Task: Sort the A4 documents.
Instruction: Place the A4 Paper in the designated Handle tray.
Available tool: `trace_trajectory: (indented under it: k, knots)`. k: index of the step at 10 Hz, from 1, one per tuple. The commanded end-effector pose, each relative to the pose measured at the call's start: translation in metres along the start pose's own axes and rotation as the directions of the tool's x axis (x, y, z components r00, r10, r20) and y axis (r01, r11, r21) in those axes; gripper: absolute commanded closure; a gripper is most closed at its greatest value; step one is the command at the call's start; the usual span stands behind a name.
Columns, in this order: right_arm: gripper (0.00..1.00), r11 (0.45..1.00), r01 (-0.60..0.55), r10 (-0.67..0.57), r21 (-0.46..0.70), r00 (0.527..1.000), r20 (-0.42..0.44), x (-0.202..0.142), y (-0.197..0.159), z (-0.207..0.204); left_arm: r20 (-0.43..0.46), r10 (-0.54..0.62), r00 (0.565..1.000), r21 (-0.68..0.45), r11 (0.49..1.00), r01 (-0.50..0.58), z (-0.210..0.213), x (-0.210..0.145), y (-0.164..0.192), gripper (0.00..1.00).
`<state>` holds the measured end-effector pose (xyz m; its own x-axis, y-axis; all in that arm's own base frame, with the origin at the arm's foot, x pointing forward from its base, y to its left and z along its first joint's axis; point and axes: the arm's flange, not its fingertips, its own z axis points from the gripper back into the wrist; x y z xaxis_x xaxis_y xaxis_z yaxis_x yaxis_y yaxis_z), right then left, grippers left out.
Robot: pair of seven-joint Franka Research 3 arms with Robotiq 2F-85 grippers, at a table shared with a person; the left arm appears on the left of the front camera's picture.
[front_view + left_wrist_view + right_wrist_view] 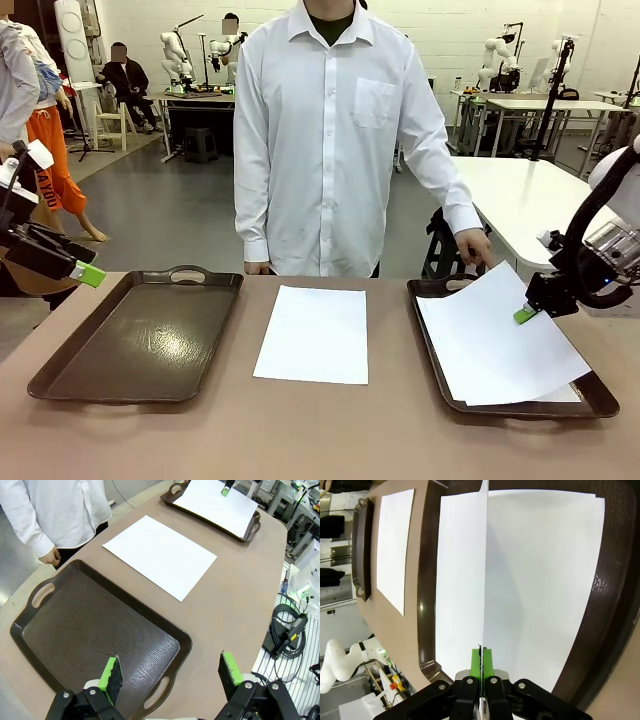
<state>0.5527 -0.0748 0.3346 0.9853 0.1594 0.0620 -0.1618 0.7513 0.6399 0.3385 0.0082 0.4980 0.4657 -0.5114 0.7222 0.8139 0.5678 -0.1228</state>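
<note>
Front view, right side: jaws of right gripper [524,313] closed tight on the right-hand edge of the lifted A4 document [490,340], green pads flat against the paper. Sheet tilted over right tray [603,405], far corner raised beside person's hand [475,246] at the tray's far rim, near corner close to the right rim. Beneath it, flat in the same tray, second A4 document [545,580], visible edges inside the rim. Middle A4 document [313,333] flat on table [320,440], between the trays, touching neither, short edges roughly parallel to the table's near edge. Left tray [140,340] just beside it, a strip of tabletop between. Left gripper [88,272] raised near the table's left end, by the left tray's far-left corner, fingers [111,675] spread wide apart. Broad band of open tabletop along the near edge.
</note>
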Motion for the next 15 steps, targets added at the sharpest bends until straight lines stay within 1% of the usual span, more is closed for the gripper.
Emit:
trace_trajectory:
  k: [1, 4, 6, 8, 9, 10, 11, 12, 13, 14, 15]
  knots:
    - [0.99, 1.000, 0.017, -0.018, -0.023, 1.000, -0.024, 0.008, -0.002, -0.009, 0.018, -0.012, 1.000, -0.009, 1.000, 0.013, -0.001, -0.002, 0.002, 0.00]
    - [0.99, 0.999, 0.038, -0.039, -0.033, 0.999, -0.035, 0.009, -0.008, -0.018, 0.018, -0.012, 1.000, -0.009, 1.000, 0.013, -0.001, -0.002, 0.002, 0.00]
    - [0.99, 0.996, 0.069, -0.070, -0.049, 0.997, -0.015, 0.007, -0.015, -0.020, 0.018, -0.012, 1.000, -0.009, 1.000, 0.013, -0.001, -0.002, 0.002, 0.00]
    - [0.99, 0.993, 0.104, -0.103, -0.055, 0.994, 0.024, 0.005, -0.020, -0.021, 0.018, -0.012, 1.000, -0.009, 1.000, 0.013, -0.001, -0.002, 0.002, 0.00]
    - [0.95, 0.993, 0.108, -0.107, -0.045, 0.994, 0.029, 0.004, -0.020, -0.019, 0.018, -0.012, 1.000, -0.009, 1.000, 0.013, -0.001, -0.002, 0.002, 0.00]
    - [0.85, 0.992, 0.114, -0.113, -0.047, 0.993, 0.031, 0.003, -0.021, -0.019, 0.018, -0.012, 1.000, -0.009, 1.000, 0.013, -0.001, -0.002, 0.002, 0.00]
    - [0.80, 0.992, 0.115, -0.114, -0.048, 0.993, 0.029, 0.003, -0.022, -0.019, 0.018, -0.012, 1.000, -0.009, 1.000, 0.013, -0.001, -0.002, 0.002, 0.00]
    - [0.69, 0.993, 0.111, -0.110, -0.050, 0.994, 0.026, 0.002, -0.022, -0.020, 0.018, -0.012, 1.000, -0.009, 1.000, 0.013, -0.001, -0.002, 0.002, 0.00]
    - [0.64, 0.991, 0.113, -0.111, -0.070, 0.993, 0.025, 0.003, -0.021, -0.019, 0.018, -0.012, 1.000, -0.009, 1.000, 0.013, -0.001, -0.002, 0.002, 0.00]
    - [0.53, 0.988, 0.117, -0.116, -0.100, 0.993, 0.024, 0.003, -0.021, -0.016, 0.018, -0.012, 1.000, -0.009, 1.000, 0.013, -0.001, -0.002, 0.002, 0.00]
    - [0.48, 0.984, 0.123, -0.120, -0.132, 0.992, 0.030, 0.002, -0.020, -0.013, 0.018, -0.012, 1.000, -0.009, 1.000, 0.013, -0.001, -0.002, 0.002, 0.00]
